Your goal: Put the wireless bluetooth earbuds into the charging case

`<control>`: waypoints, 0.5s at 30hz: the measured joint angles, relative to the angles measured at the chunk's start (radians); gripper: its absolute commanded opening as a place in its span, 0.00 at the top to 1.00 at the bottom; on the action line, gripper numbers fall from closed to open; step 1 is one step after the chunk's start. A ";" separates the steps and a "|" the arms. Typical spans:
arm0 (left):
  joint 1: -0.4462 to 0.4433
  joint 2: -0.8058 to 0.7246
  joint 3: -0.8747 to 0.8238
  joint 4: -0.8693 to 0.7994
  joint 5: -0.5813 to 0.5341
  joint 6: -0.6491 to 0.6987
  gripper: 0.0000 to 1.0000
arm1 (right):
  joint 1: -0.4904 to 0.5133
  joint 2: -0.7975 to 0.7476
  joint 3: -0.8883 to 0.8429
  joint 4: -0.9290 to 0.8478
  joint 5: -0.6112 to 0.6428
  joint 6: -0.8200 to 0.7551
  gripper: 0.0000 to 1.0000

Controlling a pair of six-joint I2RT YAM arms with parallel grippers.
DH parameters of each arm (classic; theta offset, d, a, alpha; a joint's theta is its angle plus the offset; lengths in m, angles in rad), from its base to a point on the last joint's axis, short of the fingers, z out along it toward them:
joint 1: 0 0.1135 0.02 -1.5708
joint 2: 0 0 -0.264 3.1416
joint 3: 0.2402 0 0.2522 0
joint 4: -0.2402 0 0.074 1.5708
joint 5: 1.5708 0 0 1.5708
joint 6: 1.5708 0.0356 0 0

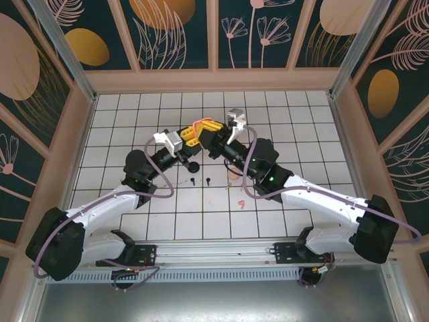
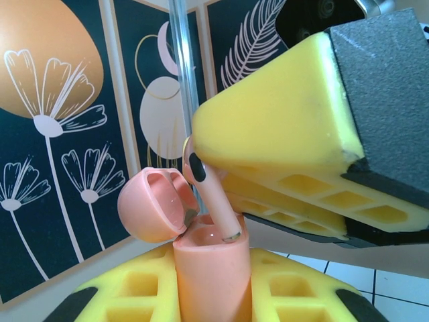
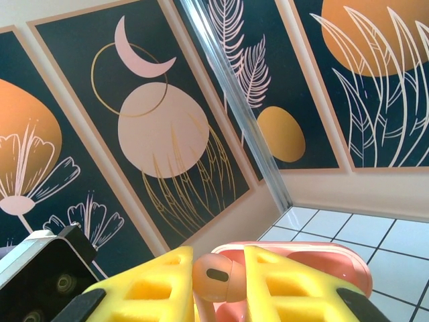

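Well, over the middle of the white grid table (image 1: 134, 201) the two arms meet nose to nose, boxed in by flower-print panels (image 1: 174, 33) on the left, far and right sides. The right gripper's yellow fingers (image 2: 281, 134) crowd the mouth of the pink charging case (image 2: 208, 282) from the right. The case's hinged lid (image 2: 151, 204) stands open on the left.

The left gripper (image 1: 190, 136) is clamped on the case body, a finger on each side, holding it upright. The right gripper (image 3: 218, 285) is pinched on one pink earbud (image 3: 216, 275) by its head. The stem slants down, with its tip at the rim of the case's opening.

Now the count on the table, nearer than the grippers:
- Two black earbuds (image 1: 193, 181) lie side by side.
- One dark round object (image 1: 193, 166) sits just beyond them.
- One loose pink bud (image 1: 241, 201) lies off to the right.
- One more pale pink piece (image 1: 231, 176) is tucked against the right arm, too small to tell what it is.

Up in the air that makes one case and one bud.
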 measured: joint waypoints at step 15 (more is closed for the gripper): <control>0.000 0.000 0.000 -0.045 -0.032 0.001 1.00 | 0.016 0.044 0.001 0.024 0.078 -0.049 0.80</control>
